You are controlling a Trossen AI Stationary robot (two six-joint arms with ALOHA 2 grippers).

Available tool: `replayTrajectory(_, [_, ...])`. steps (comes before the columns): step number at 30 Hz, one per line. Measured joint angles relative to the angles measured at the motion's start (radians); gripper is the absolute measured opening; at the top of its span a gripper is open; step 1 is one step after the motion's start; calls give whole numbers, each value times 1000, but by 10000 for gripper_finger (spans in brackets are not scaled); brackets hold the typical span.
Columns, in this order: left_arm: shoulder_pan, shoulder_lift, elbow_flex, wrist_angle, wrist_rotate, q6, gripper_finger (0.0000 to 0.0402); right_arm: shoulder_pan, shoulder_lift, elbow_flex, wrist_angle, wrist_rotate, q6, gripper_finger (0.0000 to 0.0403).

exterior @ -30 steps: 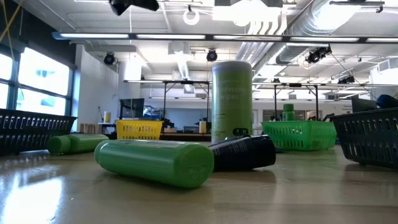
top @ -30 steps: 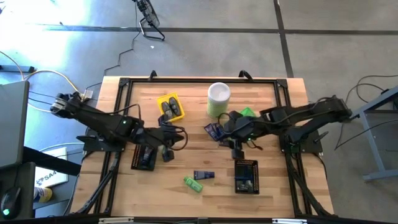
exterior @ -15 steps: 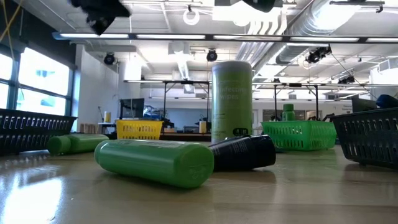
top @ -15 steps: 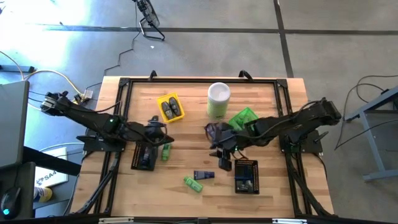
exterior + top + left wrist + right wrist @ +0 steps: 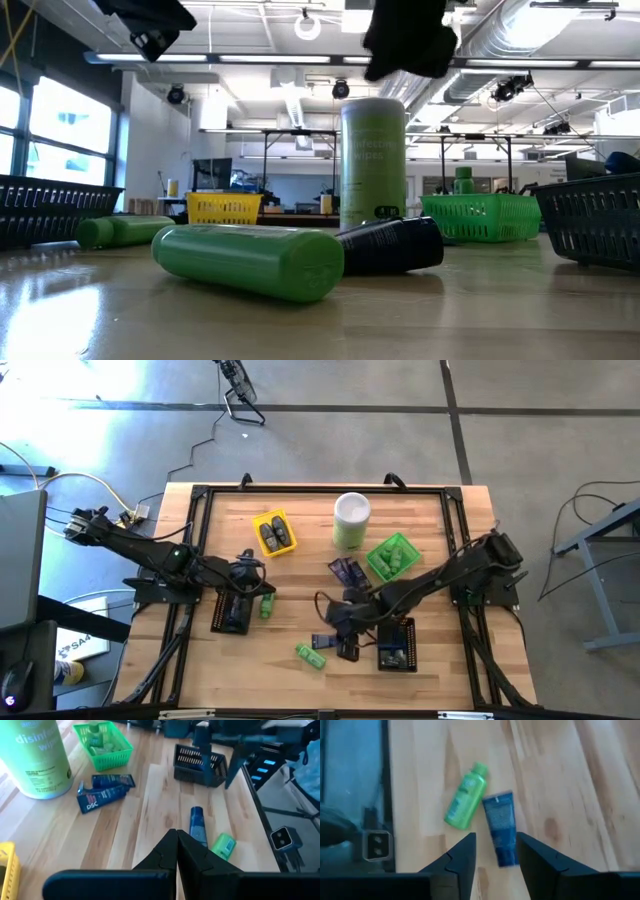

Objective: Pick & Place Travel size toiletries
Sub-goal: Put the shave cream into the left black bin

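A dark blue tube (image 5: pixel 501 828) and a green mini bottle (image 5: pixel 465 802) are lying side by side, almost touching, on the open counter (image 5: pixel 440 520) near its front edge, and the right hand (image 5: pixel 345 643) is hanging just above them with its fingers (image 5: pixel 457 862) parted to a medium gap and holding nothing. This is looking like the reach step of a pick: the next move is calling for the hand to drop over the blue tube, line the fingers up across its narrow body, and close without nudging the bottle beside it. The left hand (image 5: pixel 177 851) is waiting pinched shut and empty over the left side of the counter, beside another green bottle (image 5: pixel 267 604). Further out, 3 navy packets (image 5: pixel 102 792) are lying loose near the tall wipes canister (image 5: pixel 351 520). The green tray (image 5: pixel 391 556) is holding green bottles, the yellow tray (image 5: pixel 274 532) is holding dark grey oval pieces, and the 2 black trays (image 5: pixel 396 644) are holding items I cannot make out.
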Motion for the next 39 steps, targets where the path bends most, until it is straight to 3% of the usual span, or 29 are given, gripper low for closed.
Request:
replayTrajectory(13, [0,0,0,4,-4,0,1,29,41,0,-15,43,-40,282])
replayTrajectory(23, [0,2,1,4,-7,0,1,23,58,-57,-7,61,-55,273])
replayTrajectory(39, [0,2,1,1,-7,0,1,19,87,-222,257,36,-6,272])
